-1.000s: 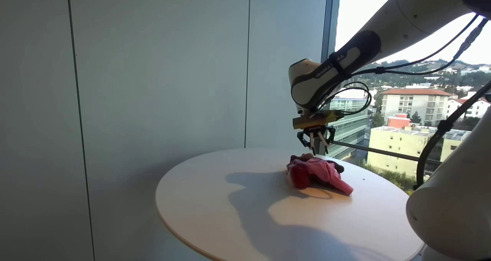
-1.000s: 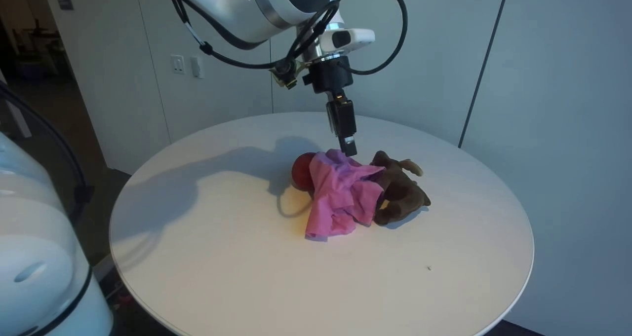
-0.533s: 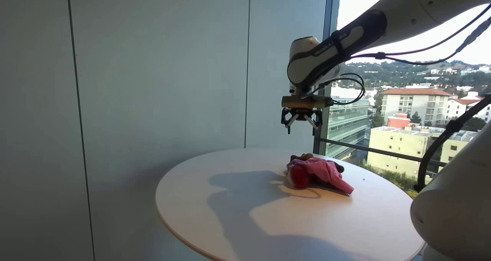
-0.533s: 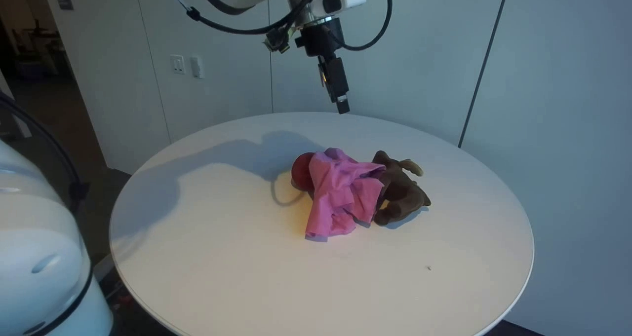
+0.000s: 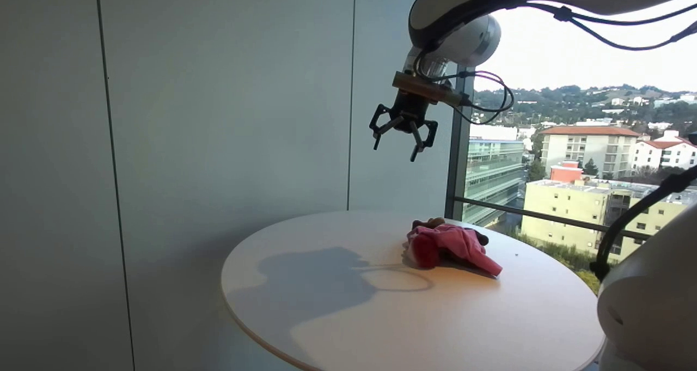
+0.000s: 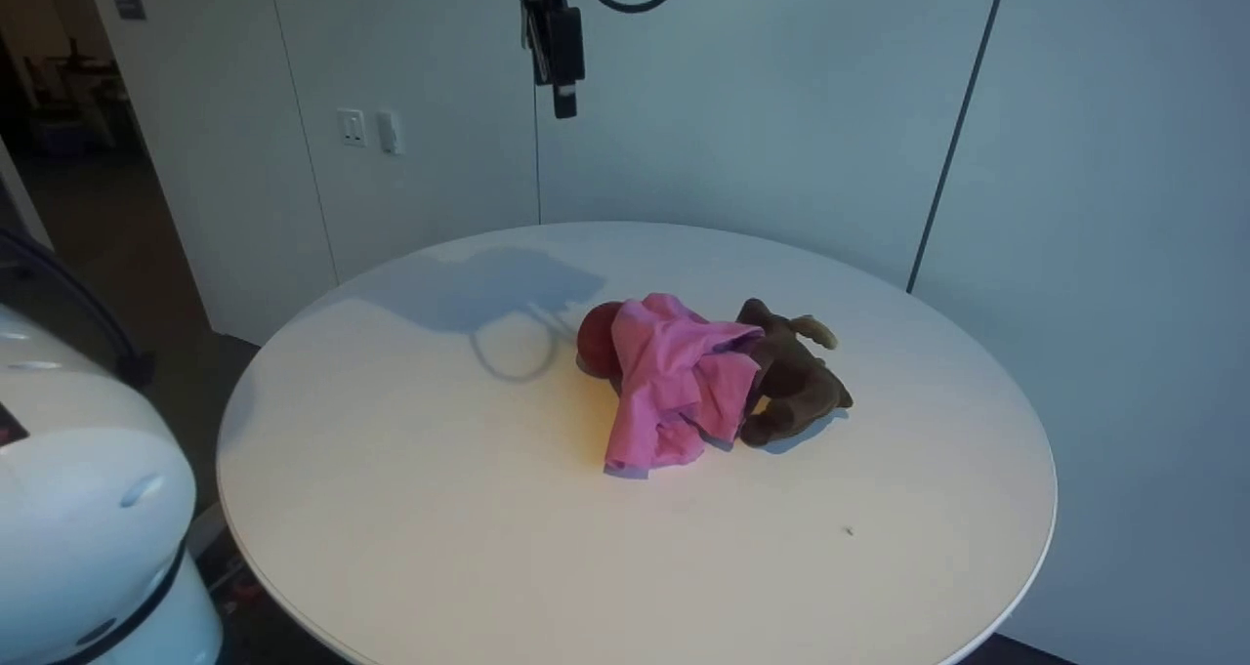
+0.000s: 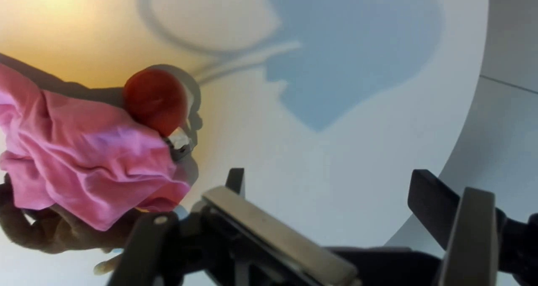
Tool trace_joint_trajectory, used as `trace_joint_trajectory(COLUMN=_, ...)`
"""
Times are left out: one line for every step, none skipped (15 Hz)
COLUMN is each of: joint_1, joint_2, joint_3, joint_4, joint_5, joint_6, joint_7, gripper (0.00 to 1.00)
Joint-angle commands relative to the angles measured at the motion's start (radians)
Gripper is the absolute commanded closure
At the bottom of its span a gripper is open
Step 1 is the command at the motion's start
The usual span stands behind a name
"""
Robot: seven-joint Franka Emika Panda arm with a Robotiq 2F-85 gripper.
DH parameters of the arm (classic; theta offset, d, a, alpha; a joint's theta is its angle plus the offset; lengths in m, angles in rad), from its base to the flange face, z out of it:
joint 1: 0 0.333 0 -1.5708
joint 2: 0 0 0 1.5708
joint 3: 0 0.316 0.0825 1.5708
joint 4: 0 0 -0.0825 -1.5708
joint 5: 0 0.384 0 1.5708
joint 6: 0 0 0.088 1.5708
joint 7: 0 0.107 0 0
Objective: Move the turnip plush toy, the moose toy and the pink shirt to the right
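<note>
The pink shirt [image 6: 679, 377] lies crumpled over parts of two toys on the round table. From under it, the red ball-like turnip plush toy [image 6: 598, 341] pokes out at one side and the brown moose toy [image 6: 796, 382] at the opposite side. In the wrist view the shirt [image 7: 84, 151] hides much of the turnip toy [image 7: 155, 101] and the moose toy [image 7: 63, 231]. High above the table, away from the pile, my gripper [image 5: 394, 154] hangs open, its fingers wide apart. Only bare tabletop shows between the fingertips in the wrist view.
The white round table [image 6: 439, 548] carries the pile; its edge [image 7: 466, 122] passes behind a finger in the wrist view. A grey wall [image 5: 234, 115] rises behind it, and a window [image 5: 544, 142] is beside the arm. The arm's shadow [image 6: 469, 289] falls on the tabletop.
My gripper has risen well clear of the pile, tilting and drifting sideways, and its fingers have spread from about half open to wide. The shirt and toys stay in place.
</note>
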State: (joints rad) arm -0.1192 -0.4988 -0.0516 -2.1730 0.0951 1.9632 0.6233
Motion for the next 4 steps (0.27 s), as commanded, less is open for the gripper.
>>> trace_joint_trajectory(joint_1=0.044, joint_2=0.007, joint_3=-0.019, joint_4=0.019, joint_5=0.152, joint_6=-0.084, joint_7=-0.131, gripper=0.0)
trace_joint_trajectory(joint_1=-0.004, joint_2=0.003, joint_3=0.017, joint_4=0.004, joint_5=0.097, joint_6=-0.048, joint_7=-0.073, gripper=0.0)
trace_joint_trajectory(joint_1=0.003, joint_2=0.005, joint_3=0.016, joint_4=0.004, joint_5=0.123, joint_6=-0.063, joint_7=-0.096, gripper=0.0)
trace_joint_trajectory(joint_1=0.007, joint_2=0.007, joint_3=0.016, joint_4=0.003, joint_5=0.133, joint_6=-0.068, joint_7=-0.107, gripper=0.0)
